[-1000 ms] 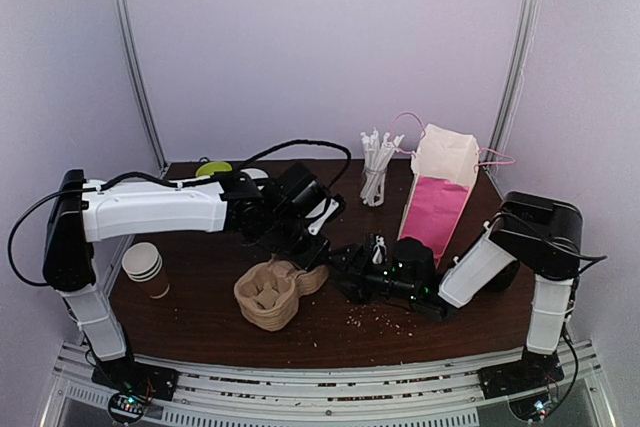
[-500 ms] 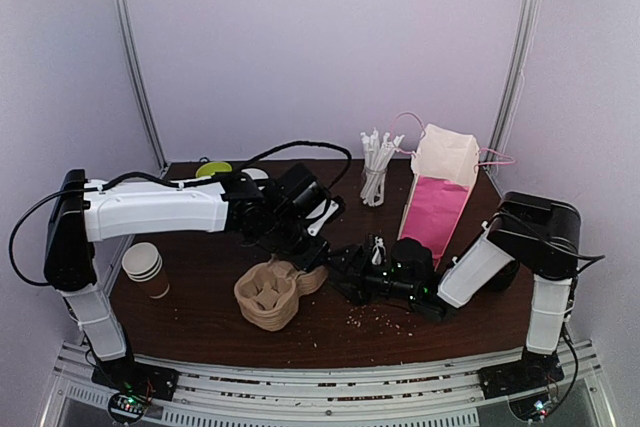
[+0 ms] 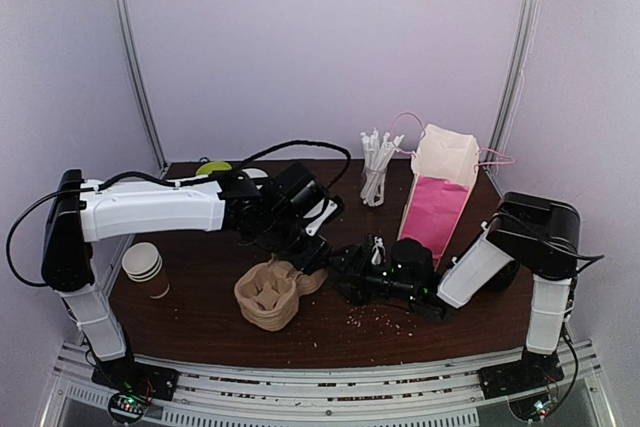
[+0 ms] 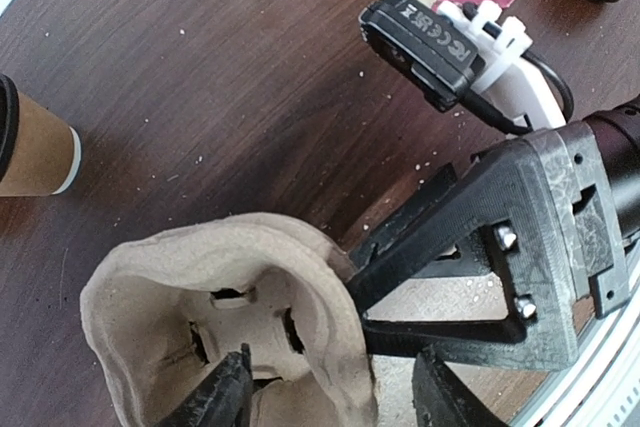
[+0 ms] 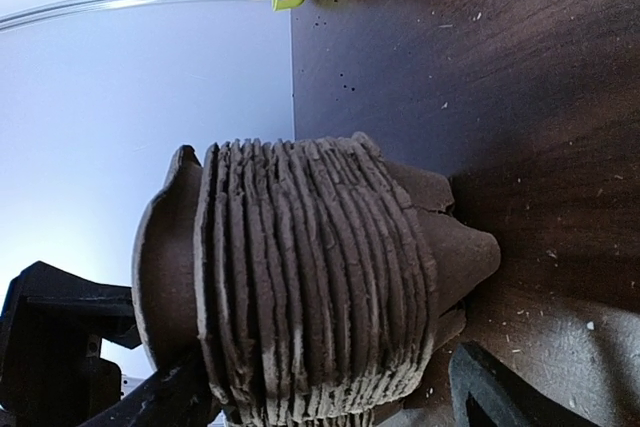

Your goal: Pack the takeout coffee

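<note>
We see the left gripper (image 4: 332, 387) with its jaws parted astride the rim of the top carrier in a stack of pulp cup carriers (image 5: 300, 277). One finger (image 4: 218, 399) sits down in a well and the other (image 4: 445, 402) stands outside the wall with a gap showing, so nothing is pinched. The right gripper (image 3: 340, 269) has its jaws spread wide with the stack between them, one trussed finger (image 4: 470, 247) touching the top carrier's rim; we cannot tell whether they squeeze it. The one well we see into shows only its own slotted floor. The takeout coffee (image 4: 35, 147) stands upright on the table (image 4: 220, 77), lid on, near the stack's far-left side and apart from it; overhead, the left arm (image 3: 150, 209) hides it. Farther back a glass (image 3: 374, 187) holds white sticks, and beside it a pink and cream paper bag (image 3: 440, 187) stands open-topped, its inside unseen. Lidless cups (image 3: 145, 269) sit stacked near the left edge, with bare wood between them and the carriers; crumbs (image 3: 365, 319) dot the front strip. The left arm reaches level from the left and bends down to the stack. The right arm (image 3: 480, 265) stretches low from the right, so both wrists crowd the table's middle.
</note>
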Robot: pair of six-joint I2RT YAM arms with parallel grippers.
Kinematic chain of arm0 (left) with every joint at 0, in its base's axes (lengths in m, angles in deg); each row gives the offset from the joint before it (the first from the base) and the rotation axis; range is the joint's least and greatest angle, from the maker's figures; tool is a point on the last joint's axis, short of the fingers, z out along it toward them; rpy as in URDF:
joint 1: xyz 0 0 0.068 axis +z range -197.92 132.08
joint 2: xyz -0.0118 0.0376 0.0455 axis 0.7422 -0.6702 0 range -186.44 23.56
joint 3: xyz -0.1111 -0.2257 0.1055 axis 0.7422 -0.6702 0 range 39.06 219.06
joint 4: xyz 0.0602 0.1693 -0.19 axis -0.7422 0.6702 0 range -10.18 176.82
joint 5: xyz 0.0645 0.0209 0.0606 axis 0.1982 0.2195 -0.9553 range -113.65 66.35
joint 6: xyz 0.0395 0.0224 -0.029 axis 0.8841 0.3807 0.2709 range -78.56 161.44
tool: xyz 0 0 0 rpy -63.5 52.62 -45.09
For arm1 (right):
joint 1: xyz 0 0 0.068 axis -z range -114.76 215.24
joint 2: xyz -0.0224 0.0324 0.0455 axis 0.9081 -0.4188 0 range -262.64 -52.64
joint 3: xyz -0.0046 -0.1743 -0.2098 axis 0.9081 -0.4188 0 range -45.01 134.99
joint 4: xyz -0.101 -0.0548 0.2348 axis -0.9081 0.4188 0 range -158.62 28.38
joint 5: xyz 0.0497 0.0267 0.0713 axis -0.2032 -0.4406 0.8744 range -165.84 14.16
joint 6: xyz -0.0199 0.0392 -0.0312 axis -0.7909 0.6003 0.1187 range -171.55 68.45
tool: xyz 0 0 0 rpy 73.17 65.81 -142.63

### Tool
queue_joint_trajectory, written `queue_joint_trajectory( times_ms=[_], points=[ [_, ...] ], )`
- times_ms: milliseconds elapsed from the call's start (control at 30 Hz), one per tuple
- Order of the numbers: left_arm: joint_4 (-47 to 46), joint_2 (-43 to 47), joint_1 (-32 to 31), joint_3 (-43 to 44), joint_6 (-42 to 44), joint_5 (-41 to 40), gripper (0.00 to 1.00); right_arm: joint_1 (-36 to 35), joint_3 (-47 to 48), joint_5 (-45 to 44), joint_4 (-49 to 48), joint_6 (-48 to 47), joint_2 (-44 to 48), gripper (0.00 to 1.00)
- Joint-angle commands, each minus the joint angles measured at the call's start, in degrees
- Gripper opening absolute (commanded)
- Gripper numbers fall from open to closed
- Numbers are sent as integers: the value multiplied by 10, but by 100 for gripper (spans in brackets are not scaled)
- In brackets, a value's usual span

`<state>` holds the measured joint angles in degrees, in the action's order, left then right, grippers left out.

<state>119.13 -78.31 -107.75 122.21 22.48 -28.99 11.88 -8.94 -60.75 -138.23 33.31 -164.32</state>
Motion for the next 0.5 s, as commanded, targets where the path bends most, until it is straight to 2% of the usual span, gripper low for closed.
queue_joint_trajectory(
  times_ms=[0, 100, 200, 333, 467],
  points=[
    [15, 9, -1, 4, 16, 8, 58, -4, 14, 13, -49, -2, 1, 84],
    [20, 7, -2, 3, 21, 13, 56, -4, 14, 13, -52, -3, 4, 84],
    [21, 6, -2, 1, 26, 12, 47, -4, 15, 15, -56, -6, 7, 85],
    [22, 1, -2, 3, 26, 8, 43, -3, 15, 18, -58, -6, 7, 85],
    [23, -5, -1, 10, 28, -4, 33, -4, 13, 17, -56, -6, 7, 85]
  ],
)
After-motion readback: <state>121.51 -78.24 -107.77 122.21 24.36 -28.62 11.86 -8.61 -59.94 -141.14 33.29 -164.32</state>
